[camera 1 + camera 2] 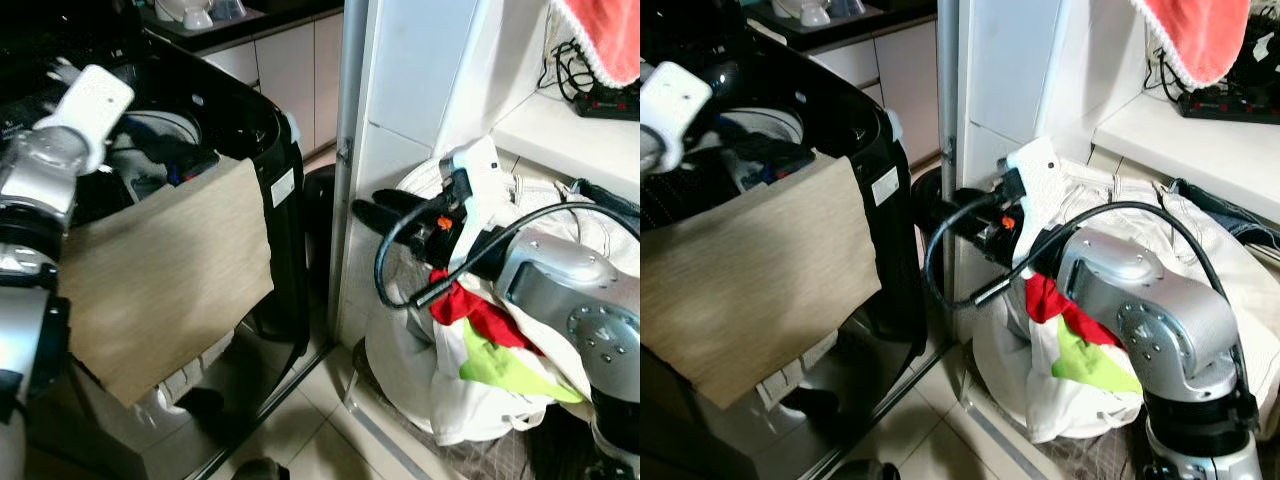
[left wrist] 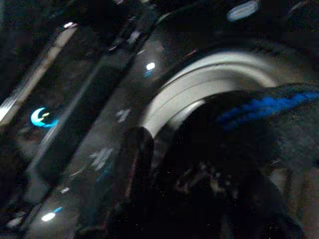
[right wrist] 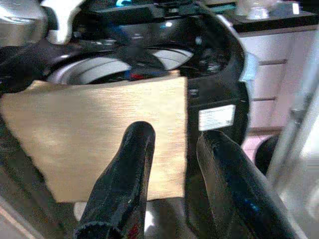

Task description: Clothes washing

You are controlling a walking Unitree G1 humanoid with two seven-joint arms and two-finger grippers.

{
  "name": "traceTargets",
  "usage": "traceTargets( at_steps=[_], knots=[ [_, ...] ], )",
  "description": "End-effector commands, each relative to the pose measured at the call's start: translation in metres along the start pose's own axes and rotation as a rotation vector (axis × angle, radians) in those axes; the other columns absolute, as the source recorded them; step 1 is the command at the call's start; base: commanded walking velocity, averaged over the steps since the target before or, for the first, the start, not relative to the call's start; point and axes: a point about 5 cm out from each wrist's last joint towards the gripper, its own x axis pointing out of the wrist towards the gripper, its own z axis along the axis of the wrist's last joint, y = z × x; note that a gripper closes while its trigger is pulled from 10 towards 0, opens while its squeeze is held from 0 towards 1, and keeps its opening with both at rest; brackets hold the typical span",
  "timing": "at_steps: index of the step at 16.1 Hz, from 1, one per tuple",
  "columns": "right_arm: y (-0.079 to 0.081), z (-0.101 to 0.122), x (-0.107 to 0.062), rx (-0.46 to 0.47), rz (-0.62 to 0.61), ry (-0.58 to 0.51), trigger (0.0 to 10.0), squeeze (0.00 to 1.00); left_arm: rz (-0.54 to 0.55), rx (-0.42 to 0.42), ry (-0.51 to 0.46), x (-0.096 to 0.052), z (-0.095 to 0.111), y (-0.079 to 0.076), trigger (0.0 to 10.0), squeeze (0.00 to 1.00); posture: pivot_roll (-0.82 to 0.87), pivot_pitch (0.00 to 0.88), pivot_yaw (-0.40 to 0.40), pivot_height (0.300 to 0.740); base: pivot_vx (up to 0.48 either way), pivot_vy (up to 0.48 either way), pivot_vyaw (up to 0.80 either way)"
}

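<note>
Stood at the left of the head views: a black top-loading washing machine (image 1: pixel 250 200), lid up, its pale drum ring (image 2: pixel 209 84) showing around dark laundry with a blue stripe (image 2: pixel 259 107). Glowed faintly on the dark control panel in the left wrist view: a small blue light (image 2: pixel 42 117).

Lay draped over the machine's front edge: a tan, ribbed-looking cloth (image 1: pixel 170 275), flat and roughly rectangular, its top edge resting at the drum opening and its body hanging down the front face. Ran slantwise, the long axis, from the upper right corner near the white label (image 1: pixel 283 187) down toward the lower left, where the lowest corner pointed at the floor. Peeked out beneath its lower edge: a bit of white fabric (image 1: pixel 175 385).

Filled the space to the right of the white wall corner (image 1: pixel 400 120): a heap of white laundry (image 1: pixel 450 390) with red (image 1: pixel 480 310) and green (image 1: pixel 500 365) pieces among it.

Hovered over the drum, the left gripper (image 2: pixel 199 194), too dark to tell whether spread or pressed together.

Hung in the air between heap and machine, the right gripper (image 3: pixel 172 164), aimed toward the tan cloth, fingers (image 3: pixel 127 184) spread with a clear gap and pinching nothing.

Hung at the upper right: a pink towel (image 1: pixel 605 35).
</note>
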Motion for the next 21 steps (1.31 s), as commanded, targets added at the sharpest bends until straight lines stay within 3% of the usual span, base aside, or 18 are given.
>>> traceTargets(
  at_steps=[1,4,5,6,8,9,10,11,13,16,17,18,20,21],
  knots=[
    [-0.004,-0.001,0.001,0.003,-0.033,0.002,10.0,0.00,0.048,0.022,-0.002,-0.002,0.005,0.013,10.0,1.00,-0.05,0.000,0.047,0.740,0.000,0.000,0.00],
    [-0.021,-0.007,0.003,0.027,-0.162,0.032,10.0,0.00,0.026,0.042,0.018,-0.001,-0.002,0.011,10.0,1.00,-0.04,0.000,0.043,0.740,0.000,0.000,0.00],
    [-0.032,-0.009,0.003,0.035,-0.253,0.030,10.0,0.00,-0.025,-0.002,-0.011,0.000,0.000,0.003,10.0,0.01,-0.04,0.000,0.043,0.740,0.000,0.000,0.00],
    [-0.043,-0.010,0.002,0.036,-0.337,0.024,10.0,0.00,-0.083,-0.124,-0.056,0.001,0.005,-0.007,10.0,0.00,-0.04,0.000,0.043,0.740,0.000,0.000,0.00],
    [-0.062,-0.018,-0.001,0.009,-0.492,0.056,10.0,0.00,-0.139,-0.231,-0.113,0.003,0.013,-0.021,10.0,0.00,-0.04,0.000,0.049,0.740,0.000,0.000,0.00],
    [-0.068,-0.021,-0.003,-0.037,-0.553,0.084,10.0,0.00,-0.112,-0.175,-0.104,0.003,0.011,-0.022,10.0,0.00,-0.04,0.000,0.049,0.740,0.000,0.000,0.00],
    [-0.072,-0.023,-0.004,-0.034,-0.588,0.083,10.0,0.00,0.040,0.062,-0.042,0.002,-0.002,-0.007,10.0,0.00,-0.04,0.000,0.047,0.740,0.000,0.000,0.00],
    [-0.074,-0.023,-0.005,-0.029,-0.603,0.076,10.0,0.00,0.095,0.159,-0.015,0.000,-0.008,0.002,10.0,0.00,-0.04,0.000,0.049,0.740,0.000,0.000,0.00],
    [-0.075,-0.024,-0.005,-0.034,-0.613,0.072,10.0,0.00,0.166,0.290,0.084,-0.006,-0.025,0.027,10.0,0.00,-0.03,0.000,0.052,0.740,0.000,0.000,0.00],
    [-0.074,-0.024,-0.003,-0.050,-0.604,0.066,10.0,0.00,0.235,0.345,0.118,-0.013,-0.032,0.050,10.0,0.00,-0.03,0.000,0.052,0.740,0.000,0.000,0.00],
    [-0.073,-0.024,-0.002,-0.048,-0.599,0.060,10.0,0.00,0.250,0.293,0.082,-0.015,-0.028,0.057,10.0,0.00,-0.03,0.000,0.050,0.740,0.000,0.000,0.00],
    [-0.074,-0.026,-0.002,-0.045,-0.602,0.061,10.0,0.00,0.180,0.179,0.012,-0.013,-0.020,0.049,10.0,0.00,-0.02,0.000,0.049,0.740,0.000,0.000,0.00],
    [-0.076,-0.028,-0.001,-0.051,-0.619,0.068,10.0,0.00,0.126,0.093,-0.020,-0.009,-0.016,0.036,10.0,0.00,-0.02,0.000,0.047,0.740,0.000,0.000,0.00],
    [-0.077,-0.027,-0.001,-0.054,-0.628,0.063,10.0,0.00,0.128,0.034,-0.086,-0.007,-0.009,0.030,10.0,0.00,-0.02,0.000,0.048,0.740,0.000,0.000,0.00]
  ],
)
